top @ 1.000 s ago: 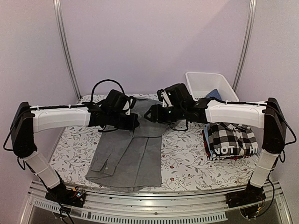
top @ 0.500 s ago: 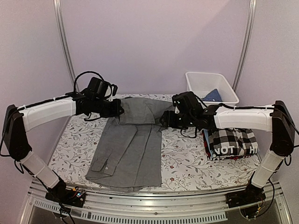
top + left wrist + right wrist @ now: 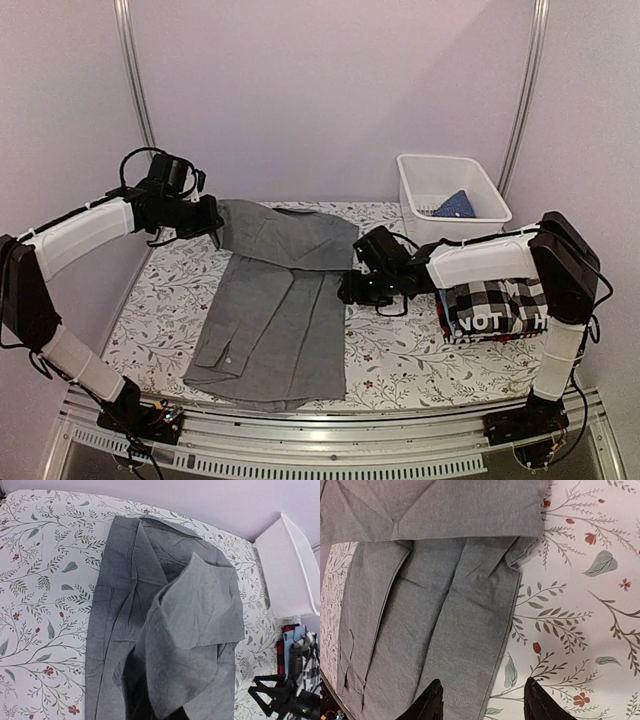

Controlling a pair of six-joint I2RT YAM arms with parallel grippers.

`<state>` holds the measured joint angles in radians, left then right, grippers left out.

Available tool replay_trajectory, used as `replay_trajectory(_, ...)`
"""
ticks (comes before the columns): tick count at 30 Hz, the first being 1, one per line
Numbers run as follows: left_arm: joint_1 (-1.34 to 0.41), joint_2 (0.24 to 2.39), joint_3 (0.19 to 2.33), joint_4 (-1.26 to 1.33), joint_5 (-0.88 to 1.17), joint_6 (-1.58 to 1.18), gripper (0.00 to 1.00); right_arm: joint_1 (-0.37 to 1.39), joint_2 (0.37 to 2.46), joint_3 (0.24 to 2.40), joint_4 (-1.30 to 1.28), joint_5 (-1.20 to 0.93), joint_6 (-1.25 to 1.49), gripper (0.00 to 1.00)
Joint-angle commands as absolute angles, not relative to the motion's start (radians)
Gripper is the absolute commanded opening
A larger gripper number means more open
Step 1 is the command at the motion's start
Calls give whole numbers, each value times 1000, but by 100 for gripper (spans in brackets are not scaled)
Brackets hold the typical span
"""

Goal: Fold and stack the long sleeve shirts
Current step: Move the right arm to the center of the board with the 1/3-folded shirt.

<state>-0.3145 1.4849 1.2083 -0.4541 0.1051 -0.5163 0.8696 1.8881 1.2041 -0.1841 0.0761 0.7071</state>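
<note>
A plain grey long sleeve shirt (image 3: pixel 275 320) lies lengthwise on the flowered table, its upper part spread across the back. My left gripper (image 3: pixel 210 220) is shut on the shirt's upper left cloth (image 3: pixel 185 630), which drapes over and hides its fingers. My right gripper (image 3: pixel 485 705) stands open just above the shirt's right edge (image 3: pixel 517 605), one finger over cloth and one over the table. At the right lies a folded stack: a black-and-white checked shirt (image 3: pixel 495 298) on a dark one with white letters "NOT" (image 3: pixel 478 322). A dark blue cloth (image 3: pixel 455 205) lies in the bin.
A white plastic bin (image 3: pixel 480 180) stands at the back right, and it also shows in the left wrist view as the white bin (image 3: pixel 290 570). The table is covered by a flowered cloth (image 3: pixel 160 320). Two metal posts rise at the back corners.
My left gripper has swung back and to the left with the grey cloth, spreading the shirt's upper part. My right gripper has drawn off to the shirt's right edge, lower and nearer.
</note>
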Motion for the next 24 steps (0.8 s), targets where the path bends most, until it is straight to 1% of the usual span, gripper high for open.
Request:
replay_trajectory(1,-268,1465,1180,-479,138,-488,0,920,1960,1284,-198,24,742,47)
replay_trajectory(3,-259,1462,1169,-479,144,-484,0,938,1992,1303,-194,12,742,43)
replay_trajectory(8,-250,1466,1154,-473,161,-475,0,957,2052,1344,-190,-53,748,28)
replay_trajectory(12,-250,1463,1141,-446,206,-462,0,958,2092,1354,-175,-89,755,21)
replay_trajectory(18,-250,1477,1138,-443,235,-456,0,953,2134,1351,-182,-121,755,17)
replay_trajectory(24,-254,1476,1134,-432,296,-463,0,900,2068,1190,-196,-84,760,17)
